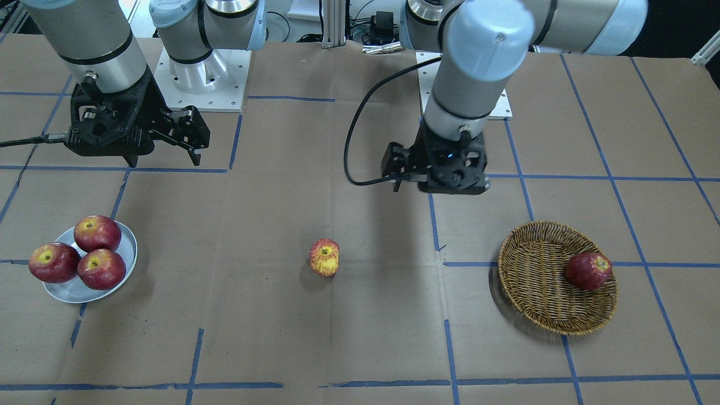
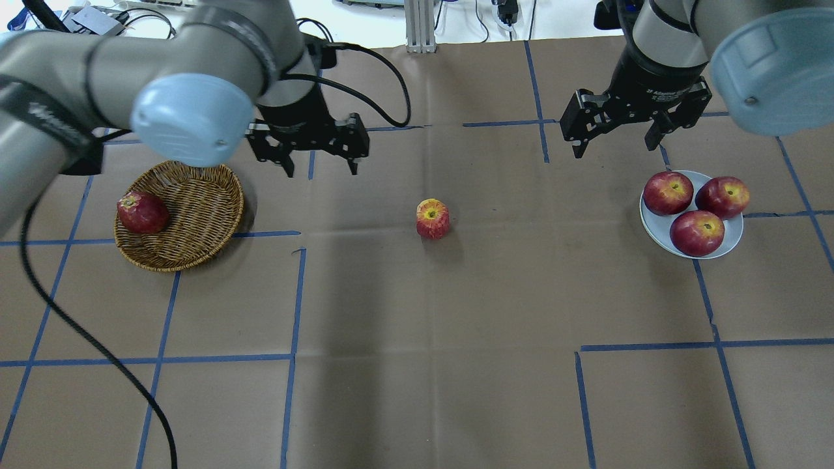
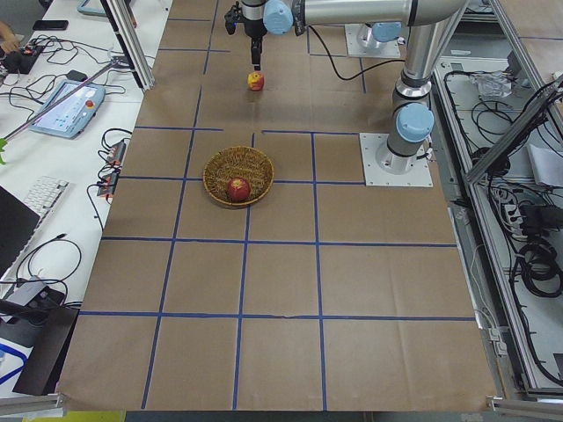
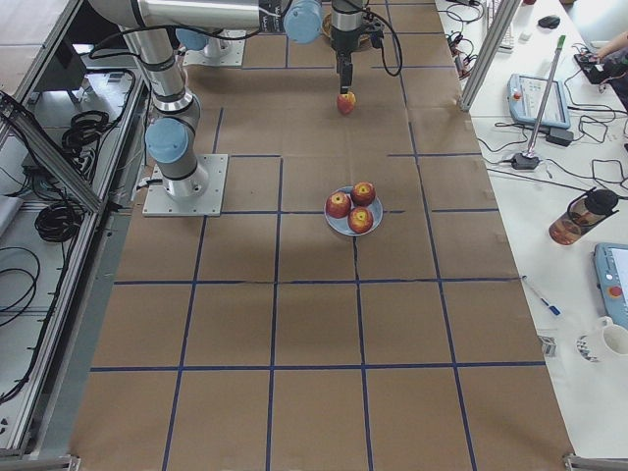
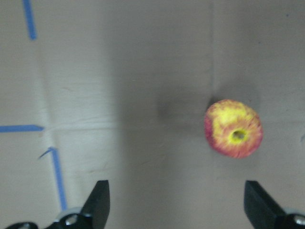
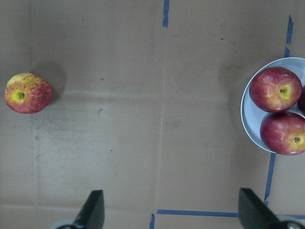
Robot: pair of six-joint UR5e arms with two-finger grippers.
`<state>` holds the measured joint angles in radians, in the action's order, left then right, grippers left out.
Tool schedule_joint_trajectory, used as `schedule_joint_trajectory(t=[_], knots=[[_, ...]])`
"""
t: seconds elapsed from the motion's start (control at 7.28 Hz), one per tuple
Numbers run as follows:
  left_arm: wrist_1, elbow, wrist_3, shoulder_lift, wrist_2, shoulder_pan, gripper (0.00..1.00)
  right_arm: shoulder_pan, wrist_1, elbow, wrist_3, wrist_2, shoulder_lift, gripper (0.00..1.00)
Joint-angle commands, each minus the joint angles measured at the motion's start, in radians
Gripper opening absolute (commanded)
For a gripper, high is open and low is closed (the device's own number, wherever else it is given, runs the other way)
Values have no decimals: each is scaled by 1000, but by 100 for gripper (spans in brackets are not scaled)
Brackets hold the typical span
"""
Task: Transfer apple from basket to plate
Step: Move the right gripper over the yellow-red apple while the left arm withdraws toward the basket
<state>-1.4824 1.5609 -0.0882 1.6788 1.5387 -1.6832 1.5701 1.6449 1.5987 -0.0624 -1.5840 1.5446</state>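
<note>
The pale red-and-yellow apple (image 2: 432, 218) stands alone on the brown paper at the table's middle, outside the basket; it also shows in the front view (image 1: 324, 257) and in both wrist views (image 5: 233, 129) (image 6: 27, 93). The wicker basket (image 2: 195, 208) (image 1: 540, 292) holds one dark red apple (image 2: 142, 212). The grey-white plate (image 2: 655, 225) (image 1: 67, 289) holds three dark red apples. My left gripper (image 2: 322, 170) (image 5: 176, 205) hangs open and empty above the table between basket and pale apple. My right gripper (image 2: 614, 148) (image 6: 167, 214) hangs open and empty above the table beside the plate.
Blue tape lines grid the brown paper. The left arm's black cable (image 2: 39, 286) trails across the table's left side. Both arm bases (image 1: 202, 79) stand at the robot's edge of the table.
</note>
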Motion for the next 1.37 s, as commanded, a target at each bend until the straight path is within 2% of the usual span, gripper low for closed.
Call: schedule_joint_trajectory(t=[0.0,0.14,0.27,0.55,0.82,1.24], knots=[[-136,5,94,-208,7,92,99,5,1,0,7,-7,2,100],[-194,24,129,-253,14,99,99,19,7,-12,86,2,-9,100],[-196,36,125,-264,5,97,99,56,30,-16,152,4,-33,100],[-194,39,125,-243,11,97,99,222,196,-16,324,-1,-154,100],[-124,60,122,-232,0,99,99,351,387,-14,474,-24,-304,100],[-104,112,120,-257,4,97,99,415,536,29,494,-34,-447,100]])
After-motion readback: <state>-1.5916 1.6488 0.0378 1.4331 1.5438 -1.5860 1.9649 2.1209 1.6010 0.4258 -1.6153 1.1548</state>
